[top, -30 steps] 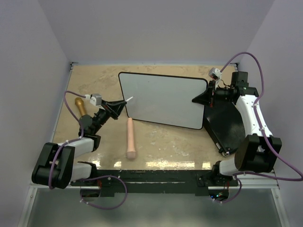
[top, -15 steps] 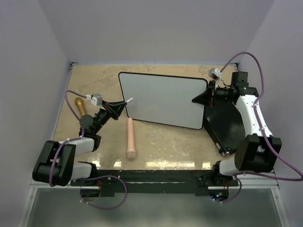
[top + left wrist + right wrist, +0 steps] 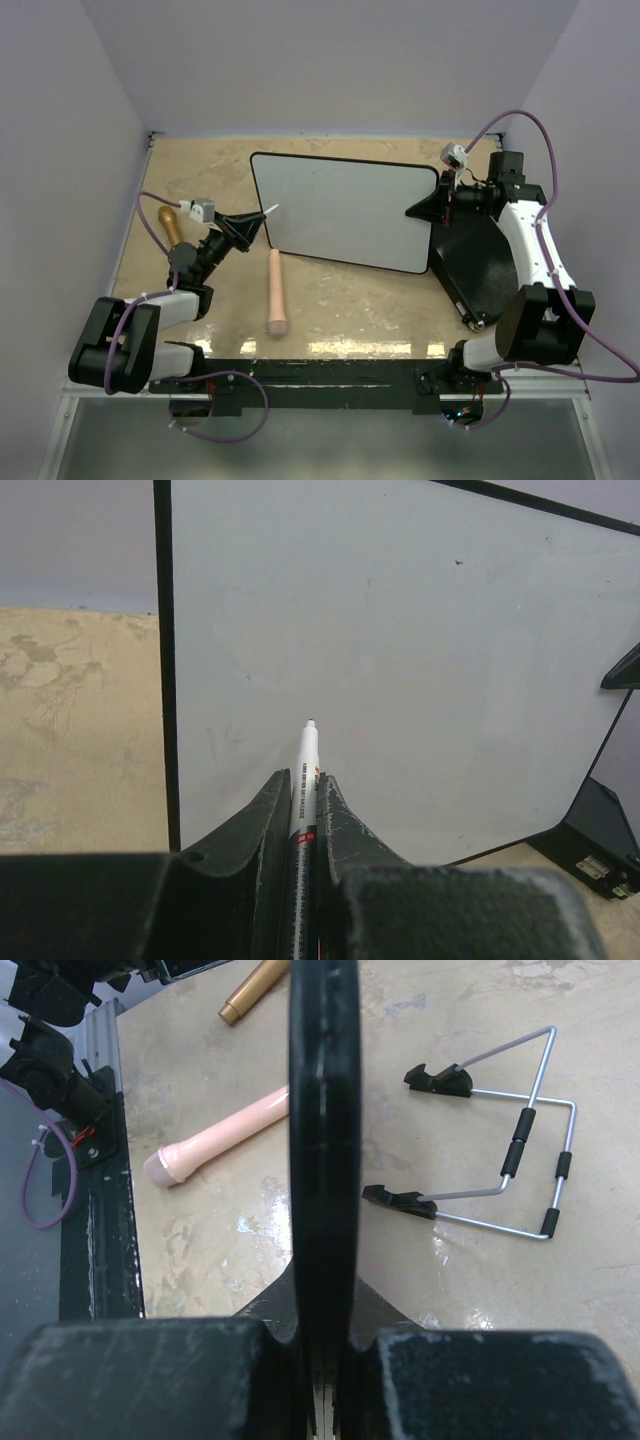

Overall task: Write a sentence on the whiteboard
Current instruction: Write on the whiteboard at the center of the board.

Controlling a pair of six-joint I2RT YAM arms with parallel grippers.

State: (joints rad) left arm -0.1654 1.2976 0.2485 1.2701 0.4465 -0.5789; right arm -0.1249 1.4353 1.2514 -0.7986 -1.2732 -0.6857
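Note:
The whiteboard [image 3: 345, 210] stands tilted at the table's middle, and its white face [image 3: 400, 660] is blank; no sentence shows on it. My right gripper [image 3: 428, 208] is shut on the board's right rim, which the right wrist view shows edge-on as a black band [image 3: 323, 1110] between the jaws [image 3: 325, 1290]. My left gripper [image 3: 258, 228] is shut on a white marker [image 3: 305, 770]. The marker's tip points at the board's lower left part, near the left rim. Whether the tip touches the board I cannot tell.
A pink cylinder [image 3: 275, 292] lies in front of the board and a gold one [image 3: 171, 224] sits at the left. A black flat case [image 3: 480, 260] lies under the right arm. A wire stand [image 3: 500, 1160] rests on the table behind the board.

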